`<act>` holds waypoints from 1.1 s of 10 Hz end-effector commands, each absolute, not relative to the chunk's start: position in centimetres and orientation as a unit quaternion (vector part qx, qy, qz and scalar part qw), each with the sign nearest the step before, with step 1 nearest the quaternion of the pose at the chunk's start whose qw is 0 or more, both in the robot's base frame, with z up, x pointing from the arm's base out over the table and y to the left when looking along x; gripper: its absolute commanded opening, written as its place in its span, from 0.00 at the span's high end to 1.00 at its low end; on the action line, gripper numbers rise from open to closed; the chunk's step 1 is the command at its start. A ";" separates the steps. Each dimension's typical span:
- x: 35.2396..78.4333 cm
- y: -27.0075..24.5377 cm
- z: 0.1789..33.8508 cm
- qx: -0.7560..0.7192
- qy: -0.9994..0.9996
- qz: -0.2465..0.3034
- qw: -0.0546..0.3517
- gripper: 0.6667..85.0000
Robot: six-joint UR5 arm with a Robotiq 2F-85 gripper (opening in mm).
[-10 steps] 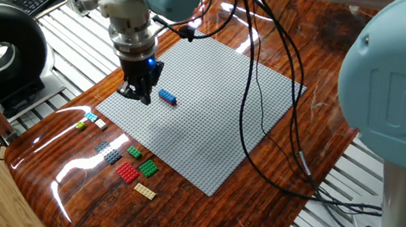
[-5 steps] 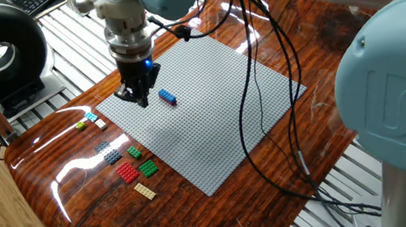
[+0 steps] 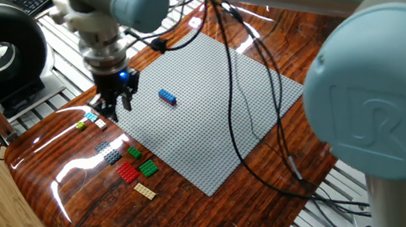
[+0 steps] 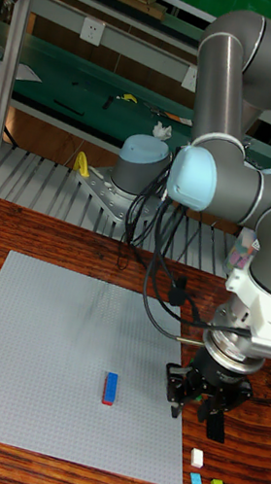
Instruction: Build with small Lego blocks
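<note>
Your pincer (image 3: 116, 106) hangs over the baseplate's (image 3: 204, 121) edge, fingers slightly apart with nothing visible between them. The blue-and-red block (image 3: 167, 96) sits on the baseplate beside it. Loose blocks (image 3: 126, 160) lie on the counter (image 3: 79, 194) just beyond; in the tall view your arm hides most.

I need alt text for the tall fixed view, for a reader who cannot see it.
The robot's end effector hovers over the right edge of a grey baseplate, near three small loose blocks on the wooden table. One blue-and-red block sits on the baseplate.
</note>
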State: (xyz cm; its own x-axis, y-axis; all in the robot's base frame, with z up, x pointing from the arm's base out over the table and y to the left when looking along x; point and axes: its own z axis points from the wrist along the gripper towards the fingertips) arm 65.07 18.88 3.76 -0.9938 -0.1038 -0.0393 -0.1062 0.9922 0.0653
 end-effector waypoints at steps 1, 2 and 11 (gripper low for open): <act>65.0 20.1 3.6 -0.068 0.997 0.035 0.006 0.49; 64.9 20.3 3.6 -0.077 0.996 0.039 0.005 0.48; 68.3 21.8 3.0 -0.033 0.998 0.042 0.023 0.49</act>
